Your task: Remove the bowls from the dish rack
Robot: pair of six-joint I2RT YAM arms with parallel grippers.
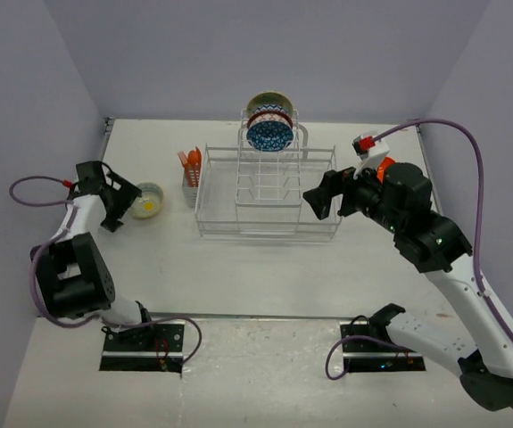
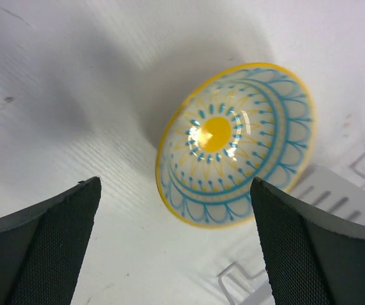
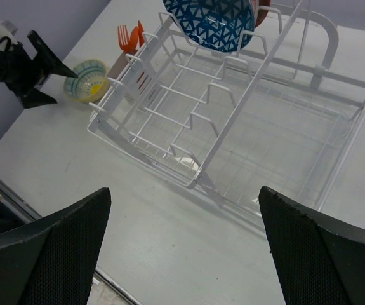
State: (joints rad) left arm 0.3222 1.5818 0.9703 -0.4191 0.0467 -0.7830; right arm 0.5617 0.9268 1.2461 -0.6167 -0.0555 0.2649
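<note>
Several bowls (image 1: 268,125) are standing on edge in the tall central row of the dish rack (image 1: 265,227) in the overhead view, a blue-patterned one foremost. One cream bowl (image 1: 149,201) is sitting on the table (image 1: 238,276) left of the rack. At the left wrist, the left gripper (image 2: 174,190) is hanging wide open and empty near that bowl, which is showing a yellow centre, blue petals and a yellow rim. At the right wrist, the right gripper (image 3: 185,189) is gaping wide, holding nothing, above the rack.
</note>
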